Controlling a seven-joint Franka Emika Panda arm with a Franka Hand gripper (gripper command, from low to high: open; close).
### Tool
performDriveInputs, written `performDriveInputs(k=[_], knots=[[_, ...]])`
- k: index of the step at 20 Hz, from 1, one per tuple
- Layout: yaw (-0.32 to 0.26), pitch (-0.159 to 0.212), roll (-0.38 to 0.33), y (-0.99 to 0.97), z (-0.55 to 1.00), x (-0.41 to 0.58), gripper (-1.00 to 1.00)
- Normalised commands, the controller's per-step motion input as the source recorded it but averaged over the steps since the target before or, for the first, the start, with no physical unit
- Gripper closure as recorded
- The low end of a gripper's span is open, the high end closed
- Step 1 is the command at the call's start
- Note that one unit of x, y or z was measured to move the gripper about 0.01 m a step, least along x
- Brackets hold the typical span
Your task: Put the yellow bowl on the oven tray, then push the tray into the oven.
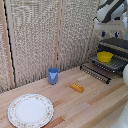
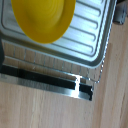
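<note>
I see the small round yellow dish sitting on the ribbed grey metal baking sheet; the white grabber is above, and its fingers are open.

The arm is white and rounded — dark grey at the joints — ending in a boxy white wrist.

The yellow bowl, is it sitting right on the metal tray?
Touching. In the wrist view the yellow bowl rests directly on the ribbed metal tray, with no gap visible under its edge. The exterior view also shows it sitting on the tray by the oven.
</note>
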Motion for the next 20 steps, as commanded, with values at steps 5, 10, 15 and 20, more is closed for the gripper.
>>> performDriveInputs(k=[5,10,15,20], knots=[[0.216,0.040,-0.201,0.09,0.04,0.110,-1.00],[0.281,0.146,-0.208,0.00,0.00,-0.087,-1.00],[0.261,0.219,-0.199,0.00,0.10,-0.162,-1.00],[0.238,0.192,-0.244,-0.01,0.01,-0.133,-1.00]])
